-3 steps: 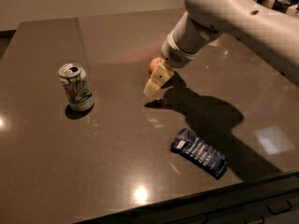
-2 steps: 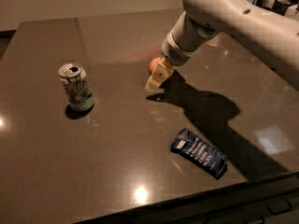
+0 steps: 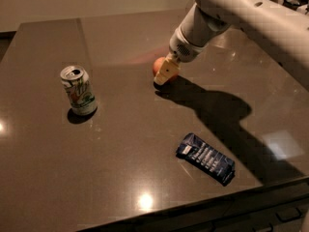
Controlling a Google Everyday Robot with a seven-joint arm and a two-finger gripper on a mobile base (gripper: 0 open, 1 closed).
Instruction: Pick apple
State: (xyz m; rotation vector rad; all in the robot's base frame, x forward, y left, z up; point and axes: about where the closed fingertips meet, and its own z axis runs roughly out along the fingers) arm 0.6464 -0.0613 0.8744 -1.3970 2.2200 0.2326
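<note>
The apple [image 3: 158, 65] is small, round and red-orange. It sits on the dark table near the middle back, mostly hidden behind the gripper. My gripper [image 3: 165, 74] has cream-coloured fingers and comes down from the white arm at the upper right. It is right at the apple, in front of it and touching or nearly touching it.
A green and white soda can [image 3: 78, 90] stands upright at the left. A dark blue snack packet [image 3: 206, 158] lies at the front right. The table's front edge [image 3: 193, 209] runs along the bottom. The white arm [image 3: 241, 13] spans the upper right.
The gripper has moved back and slightly right, closing in on the apple, which it now mostly covers. The can and packet have not moved.
</note>
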